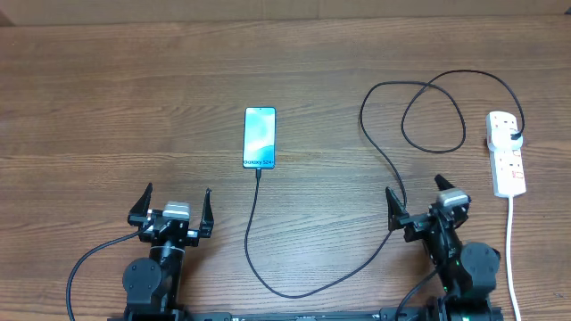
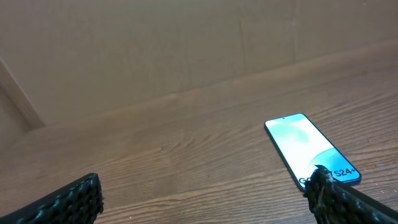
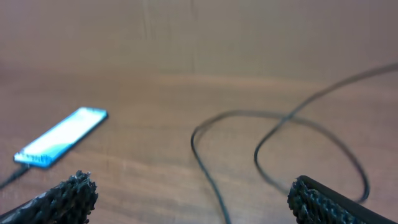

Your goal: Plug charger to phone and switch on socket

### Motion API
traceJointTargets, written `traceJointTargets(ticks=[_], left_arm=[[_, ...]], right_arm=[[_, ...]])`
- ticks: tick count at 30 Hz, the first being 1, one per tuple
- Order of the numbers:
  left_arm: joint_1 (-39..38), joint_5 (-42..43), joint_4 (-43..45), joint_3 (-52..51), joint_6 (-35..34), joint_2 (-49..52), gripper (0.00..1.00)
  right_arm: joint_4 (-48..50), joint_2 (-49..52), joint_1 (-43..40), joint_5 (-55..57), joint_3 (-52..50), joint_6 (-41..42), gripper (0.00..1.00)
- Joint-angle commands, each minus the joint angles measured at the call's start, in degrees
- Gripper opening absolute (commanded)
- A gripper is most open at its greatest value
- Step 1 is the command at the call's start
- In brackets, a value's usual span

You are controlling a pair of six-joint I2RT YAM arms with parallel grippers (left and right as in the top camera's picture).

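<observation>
The phone (image 1: 260,136) lies flat mid-table, teal screen up, "Galaxy" text at its near end. The black charger cable (image 1: 294,287) has its tip at the phone's near end, runs toward me, curves right, loops at the upper right and ends at a black plug in the white socket strip (image 1: 507,156). My left gripper (image 1: 176,207) is open and empty, near and left of the phone (image 2: 311,148). My right gripper (image 1: 419,203) is open and empty, with the cable (image 3: 208,165) passing between its fingers on the table; the phone (image 3: 62,137) shows at its far left.
The socket's white cord (image 1: 512,250) runs along the right side toward the near edge. A pale wall or board borders the table's far edge (image 1: 285,11). Bare wooden tabletop surrounds the phone.
</observation>
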Motion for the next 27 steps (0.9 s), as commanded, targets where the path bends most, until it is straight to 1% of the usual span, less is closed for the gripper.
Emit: traceJointTargets(ticks=[1, 3, 6, 27], left_arm=[[-0.1, 0.3, -0.1, -0.2, 1.2, -0.6, 1.00], [-0.1, 0.3, -0.1, -0.2, 1.2, -0.6, 1.00], [-0.1, 0.3, -0.1, -0.2, 1.2, -0.6, 1.00], [-0.1, 0.3, -0.1, -0.2, 1.2, -0.6, 1.00]], right_arm=[[0.3, -6.5, 0.2, 0.3, -0.6, 0.3, 1.00], [1.6, -6.7, 0.2, 0.4, -0.6, 0.3, 1.00], [0.3, -6.8, 0.2, 0.3, -0.6, 0.3, 1.00], [0.3, -6.8, 0.2, 0.4, -0.6, 0.3, 1.00]])
